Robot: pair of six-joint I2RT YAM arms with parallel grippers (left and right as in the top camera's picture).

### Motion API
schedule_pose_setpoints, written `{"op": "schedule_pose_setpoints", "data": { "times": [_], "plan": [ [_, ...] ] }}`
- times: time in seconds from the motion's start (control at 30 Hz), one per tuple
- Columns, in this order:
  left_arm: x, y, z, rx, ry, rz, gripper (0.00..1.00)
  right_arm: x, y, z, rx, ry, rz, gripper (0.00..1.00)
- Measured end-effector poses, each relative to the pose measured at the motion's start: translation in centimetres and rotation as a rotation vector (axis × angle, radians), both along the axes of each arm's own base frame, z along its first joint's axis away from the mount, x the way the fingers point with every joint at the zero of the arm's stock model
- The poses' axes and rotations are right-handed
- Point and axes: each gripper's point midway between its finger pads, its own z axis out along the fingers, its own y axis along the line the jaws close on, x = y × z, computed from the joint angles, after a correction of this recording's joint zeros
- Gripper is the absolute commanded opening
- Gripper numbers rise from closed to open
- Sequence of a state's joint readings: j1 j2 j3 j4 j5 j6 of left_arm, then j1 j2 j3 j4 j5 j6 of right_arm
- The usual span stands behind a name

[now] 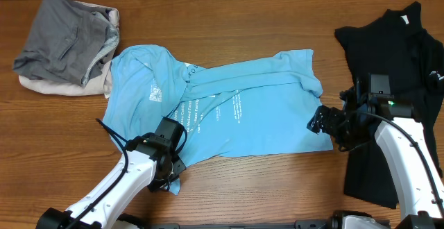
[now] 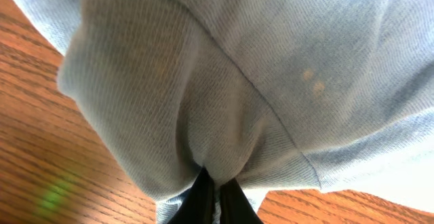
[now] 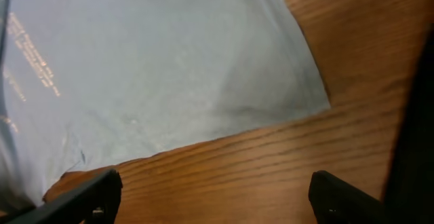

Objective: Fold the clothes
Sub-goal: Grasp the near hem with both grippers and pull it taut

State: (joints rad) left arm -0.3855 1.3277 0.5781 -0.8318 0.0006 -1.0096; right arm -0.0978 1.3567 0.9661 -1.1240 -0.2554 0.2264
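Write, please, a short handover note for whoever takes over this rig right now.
Left gripper: shut on the blue T-shirt, near left edge.
Right gripper: open, empty, by the T-shirt's near right corner.
T-shirt lies spread mid-table, rumpled; black shirt at right; grey and cream pieces heaped far left.
Done: no finished fold.
To do: grip the right corner, fold the T-shirt, then the rest.
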Motion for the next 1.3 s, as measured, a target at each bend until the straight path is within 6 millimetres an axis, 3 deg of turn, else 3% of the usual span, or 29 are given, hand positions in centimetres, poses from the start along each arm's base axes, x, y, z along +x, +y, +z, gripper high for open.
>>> {"op": "schedule_pose_setpoints", "data": {
  "times": [0.13, 0.3, 0.47, 0.63, 0.9, 0.93, 1.0, 1.07, 1.1, 1.3],
  "plan": [
    [0.3, -0.2, 0.0, -0.012, -0.010, -0.027, 0.04, -0.4, -0.8, -0.8, -0.045, 0.028, -0.052, 0.91],
    [1.0, -0.6, 0.0, -0.028, -0.041, -0.065, 0.04, -0.6, -1.9, -3.8, -0.092, 0.034, -0.174, 0.88],
    [1.4, -0.8, 0.0, -0.037, -0.057, -0.075, 0.04, -0.5, -2.2, -5.8, -0.101, 0.014, -0.242, 0.75],
    [1.5, -0.8, 0.0, -0.035, -0.060, -0.100, 0.04, 0.5, -2.5, -6.7, -0.105, -0.043, -0.265, 0.75],
    [1.5, -0.8, 0.1, -0.033, -0.063, -0.123, 0.04, 0.3, -2.8, -9.1, -0.122, -0.052, -0.279, 0.74],
    [1.5, -0.8, 0.1, -0.033, -0.063, -0.123, 0.04, 0.5, -2.8, -9.2, -0.122, -0.054, -0.282, 0.72],
    [1.5, -0.8, 0.1, -0.032, -0.063, -0.123, 0.04, 1.3, -3.0, -9.3, -0.126, -0.071, -0.291, 0.51],
    [1.6, -0.7, 0.1, -0.028, -0.065, -0.124, 0.05, 1.7, -3.1, -9.4, -0.126, -0.073, -0.295, 0.14],
    [1.6, -0.7, 0.1, -0.026, -0.065, -0.124, 0.04, 1.8, -3.1, -9.5, -0.127, -0.069, -0.293, 0.04],
    [1.0, -0.2, 0.7, 0.000, -0.027, -0.143, 0.04, -0.1, -2.6, -9.9, -0.107, 0.031, -0.309, 0.04]
  ]
}}
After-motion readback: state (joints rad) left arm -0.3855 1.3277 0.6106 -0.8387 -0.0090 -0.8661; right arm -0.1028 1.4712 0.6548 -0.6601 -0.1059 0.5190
